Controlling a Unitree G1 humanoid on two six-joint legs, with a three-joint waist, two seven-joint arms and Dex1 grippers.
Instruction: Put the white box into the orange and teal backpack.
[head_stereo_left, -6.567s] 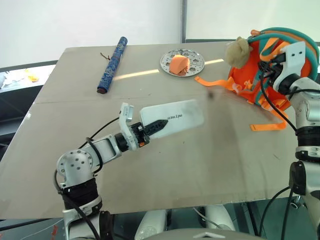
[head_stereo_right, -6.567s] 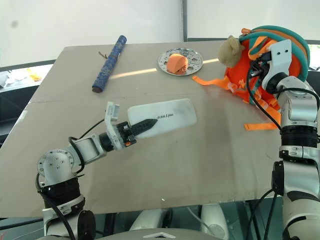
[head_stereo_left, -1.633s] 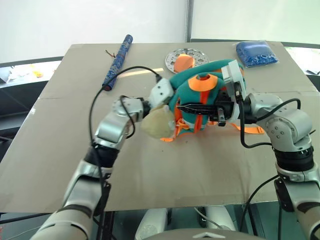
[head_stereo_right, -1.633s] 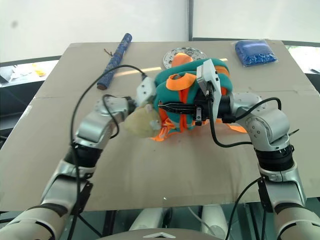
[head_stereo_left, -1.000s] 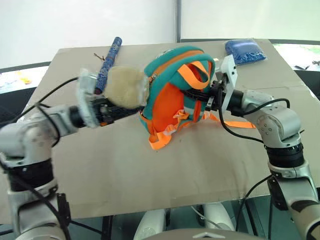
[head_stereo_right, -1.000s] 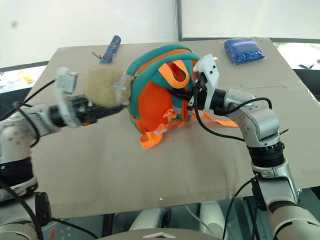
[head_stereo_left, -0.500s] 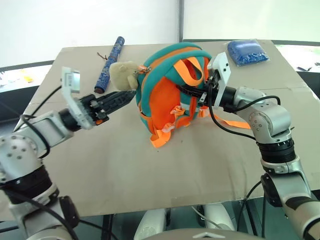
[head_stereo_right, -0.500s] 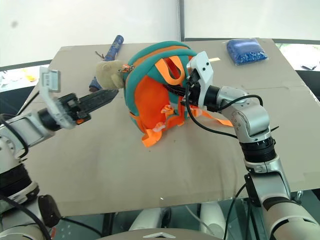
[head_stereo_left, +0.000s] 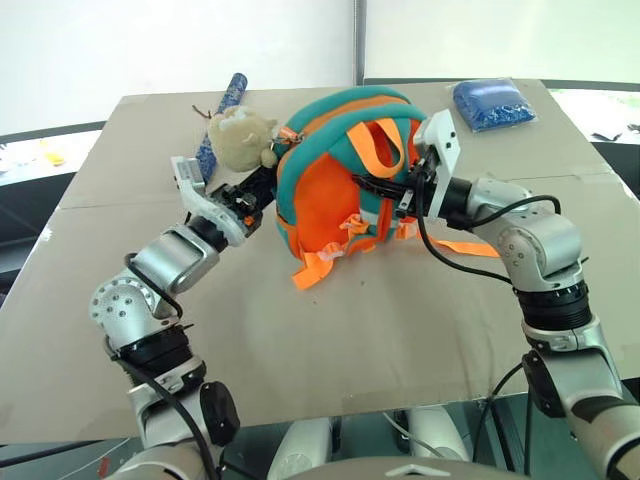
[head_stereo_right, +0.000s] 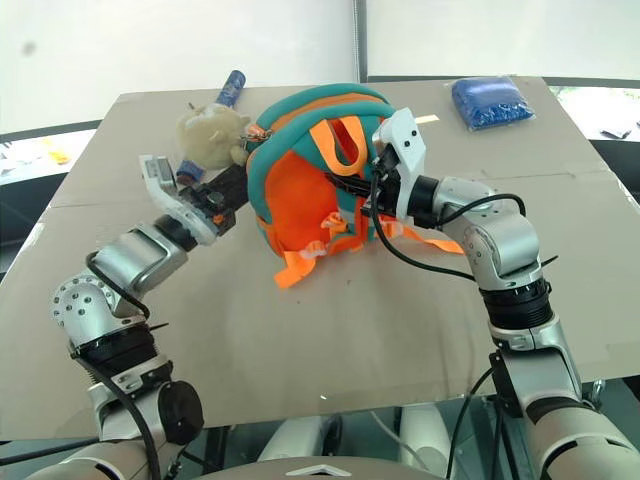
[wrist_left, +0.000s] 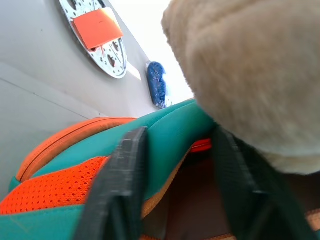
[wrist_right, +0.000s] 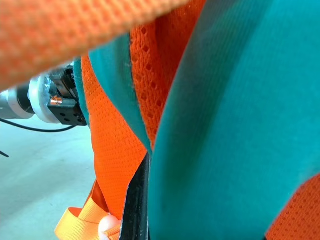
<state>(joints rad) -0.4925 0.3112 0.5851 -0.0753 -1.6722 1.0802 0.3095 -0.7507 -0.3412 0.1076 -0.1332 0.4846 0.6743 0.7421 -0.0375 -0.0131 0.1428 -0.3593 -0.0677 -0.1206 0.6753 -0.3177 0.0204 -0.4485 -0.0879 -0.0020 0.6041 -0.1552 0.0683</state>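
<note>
Two grippers meet at the orange and teal backpack (head_stereo_left: 345, 175), which stands upright at the centre of the desk (head_stereo_left: 330, 330). From the right, the right gripper (head_stereo_left: 372, 187) is clamped shut on its strap side. From the left, the left gripper (head_stereo_left: 262, 192) has its fingers (wrist_left: 117, 185) astride the teal rim, not fully closed, under the plush toy (head_stereo_left: 243, 137). No white box can be seen; presumably it is inside already. If the left pinch misses the rim, the bag could sag or tip, and the opening might spill what it holds.
</note>
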